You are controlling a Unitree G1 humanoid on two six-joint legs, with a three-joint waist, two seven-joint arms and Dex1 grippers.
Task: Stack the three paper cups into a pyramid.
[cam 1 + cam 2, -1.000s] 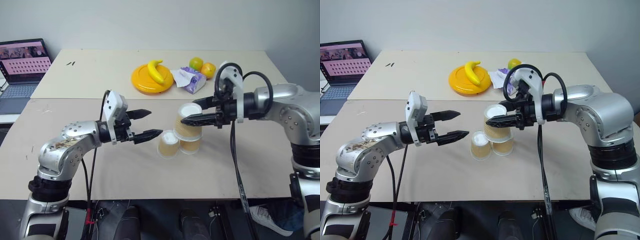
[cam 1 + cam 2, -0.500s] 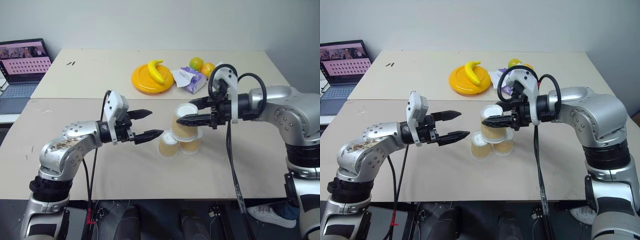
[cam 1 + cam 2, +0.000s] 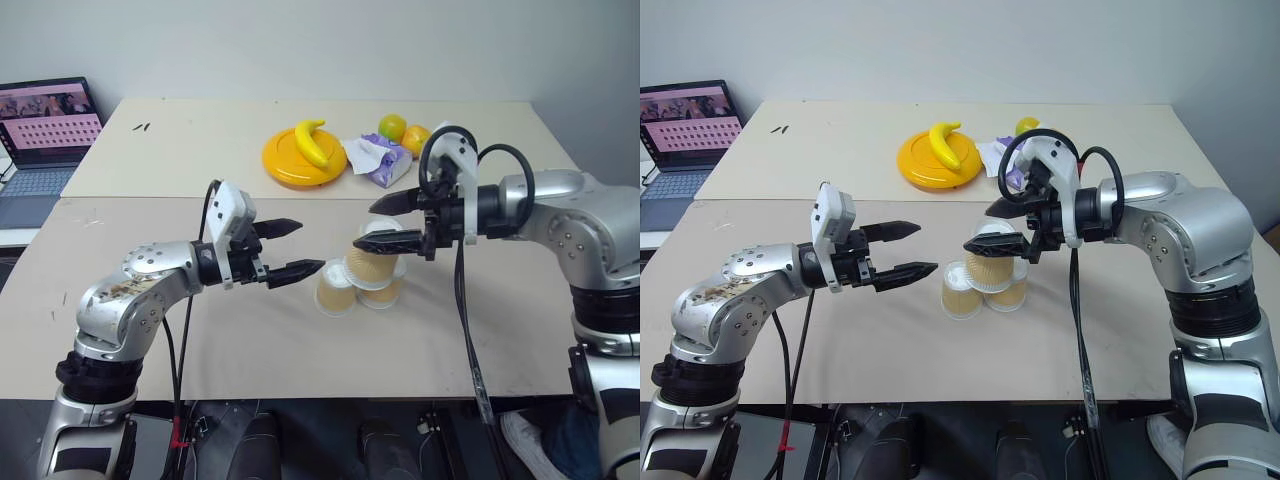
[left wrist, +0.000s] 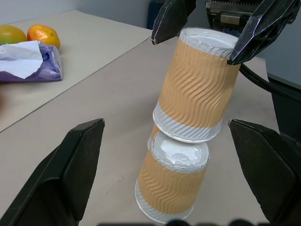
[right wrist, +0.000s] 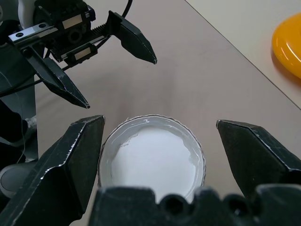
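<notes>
On the yellow plate (image 3: 300, 160) lies a banana (image 3: 311, 141).

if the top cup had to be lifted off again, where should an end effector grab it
Grip the top cup across its ribbed tan wall near the upper white base, coming from above. It stands upside down and tapers upward, and the two lower cups crowd its rim.
</notes>
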